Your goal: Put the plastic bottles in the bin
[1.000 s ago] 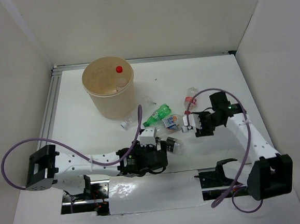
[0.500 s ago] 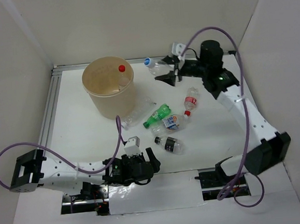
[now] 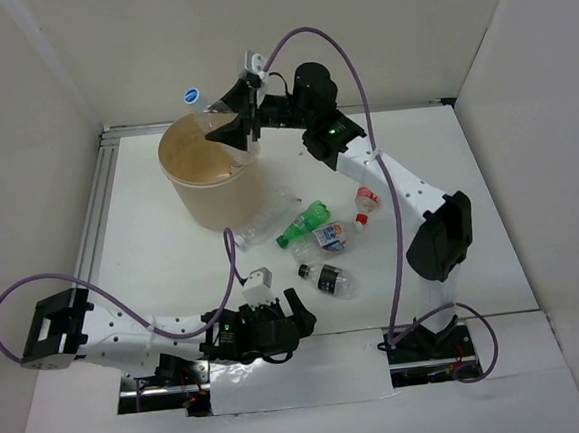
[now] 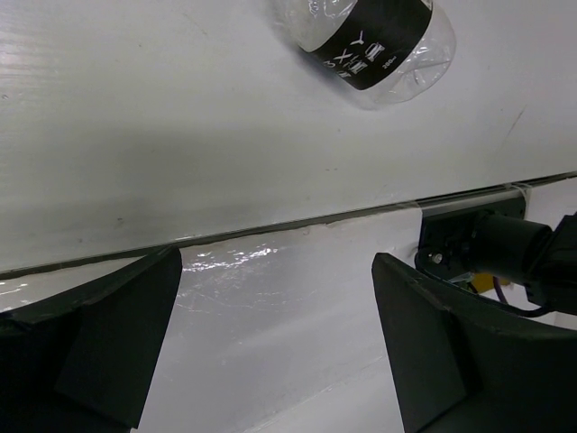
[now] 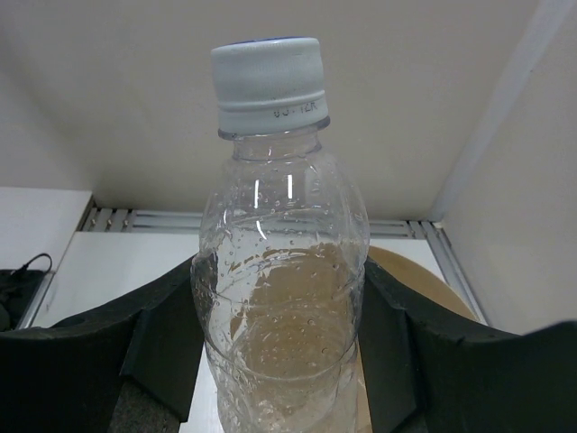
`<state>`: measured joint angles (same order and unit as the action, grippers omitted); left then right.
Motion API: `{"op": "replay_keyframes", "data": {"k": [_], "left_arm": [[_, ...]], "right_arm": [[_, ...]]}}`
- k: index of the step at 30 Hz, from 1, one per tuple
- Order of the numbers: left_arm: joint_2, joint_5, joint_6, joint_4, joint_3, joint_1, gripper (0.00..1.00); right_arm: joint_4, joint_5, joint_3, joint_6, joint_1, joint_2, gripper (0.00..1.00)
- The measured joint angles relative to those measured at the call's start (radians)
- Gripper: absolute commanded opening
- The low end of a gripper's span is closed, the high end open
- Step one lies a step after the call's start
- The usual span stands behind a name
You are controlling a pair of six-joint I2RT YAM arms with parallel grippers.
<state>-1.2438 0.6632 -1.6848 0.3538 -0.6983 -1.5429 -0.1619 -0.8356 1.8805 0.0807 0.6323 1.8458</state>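
Note:
My right gripper [image 3: 228, 119] is shut on a clear bottle [image 3: 208, 105] with a pale blue cap, holding it over the back of the tan bin [image 3: 211, 205]. In the right wrist view the bottle [image 5: 281, 271] stands squeezed between both pads, and the bin's rim [image 5: 425, 281] shows behind it. Several more plastic bottles lie on the table: a clear one [image 3: 263, 220], a green one [image 3: 306, 221], a labelled one [image 3: 330, 235], a red-capped one [image 3: 366, 198] and a black-labelled one [image 3: 328, 279]. My left gripper [image 3: 278, 324] is open and holds nothing; it sits low near the front edge, short of the black-labelled bottle [image 4: 379, 38].
White walls close in the table on three sides, and a metal rail [image 3: 98, 206] runs along its left edge. A taped seam [image 4: 297, 225] crosses the table in front of my left gripper. The right arm's base [image 4: 491, 253] sits at the front right.
My right arm lifted the clear bottle from the pile and swung it left along the back to above the bin. The left arm drew back towards the front edge, then stayed still.

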Motion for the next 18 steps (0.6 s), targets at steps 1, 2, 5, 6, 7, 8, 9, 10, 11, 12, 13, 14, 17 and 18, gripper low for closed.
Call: {"op": "replay_keyframes", "data": {"k": [1, 2, 5, 6, 7, 8, 9, 10, 11, 12, 13, 14, 17, 18], "left_arm": [[0.0, 0.002, -0.004, -0.006, 0.0, 0.0, 1.0], [0.0, 0.002, -0.011, -0.015, 0.0, 0.0, 1.0], [-0.005, 0.012, -0.023, -0.048, 0.0, -0.001, 1.0], [-0.009, 0.015, -0.024, -0.056, 0.0, -0.001, 1.0], [-0.013, 0.018, -0.025, -0.063, 0.0, -0.001, 1.0], [-0.018, 0.022, -0.028, -0.069, -0.001, -0.001, 1.0], [-0.025, 0.028, -0.034, -0.072, -0.002, -0.001, 1.0], [-0.032, 0.033, -0.046, -0.079, -0.003, -0.001, 1.0], [-0.039, 0.039, -0.053, -0.085, -0.003, -0.001, 1.0], [-0.045, 0.045, -0.062, -0.091, -0.004, -0.001, 1.0], [-0.053, 0.052, -0.077, -0.096, -0.005, -0.001, 1.0], [-0.064, 0.061, -0.092, -0.097, -0.01, -0.001, 1.0], [-0.1, 0.088, -0.145, -0.092, -0.038, -0.001, 1.0], [-0.12, 0.099, -0.166, -0.087, -0.061, -0.001, 1.0]], "right_arm": [[-0.016, 0.002, 0.013, -0.013, 0.003, 0.023, 0.48], [-0.029, 0.002, 0.026, -0.029, 0.003, 0.048, 0.52], [-0.066, 0.01, 0.08, -0.074, 0.003, 0.146, 0.79], [-0.07, 0.014, 0.1, -0.087, 0.003, 0.18, 0.87], [-0.072, 0.018, 0.119, -0.095, 0.003, 0.211, 0.94], [-0.072, 0.023, 0.141, -0.099, 0.002, 0.242, 1.0], [-0.07, 0.032, 0.154, -0.103, 0.002, 0.267, 1.0], [-0.069, 0.038, 0.158, -0.108, 0.002, 0.285, 1.0], [-0.062, 0.043, 0.162, -0.111, -0.004, 0.295, 1.0], [-0.051, 0.048, 0.164, -0.113, -0.005, 0.3, 1.0], [-0.041, 0.056, 0.164, -0.116, -0.007, 0.301, 1.0], [-0.03, 0.059, 0.171, -0.117, -0.013, 0.3, 1.0], [0.018, 0.072, 0.192, -0.117, -0.049, 0.277, 0.99], [0.052, 0.074, 0.192, -0.117, -0.075, 0.254, 0.94]]}}
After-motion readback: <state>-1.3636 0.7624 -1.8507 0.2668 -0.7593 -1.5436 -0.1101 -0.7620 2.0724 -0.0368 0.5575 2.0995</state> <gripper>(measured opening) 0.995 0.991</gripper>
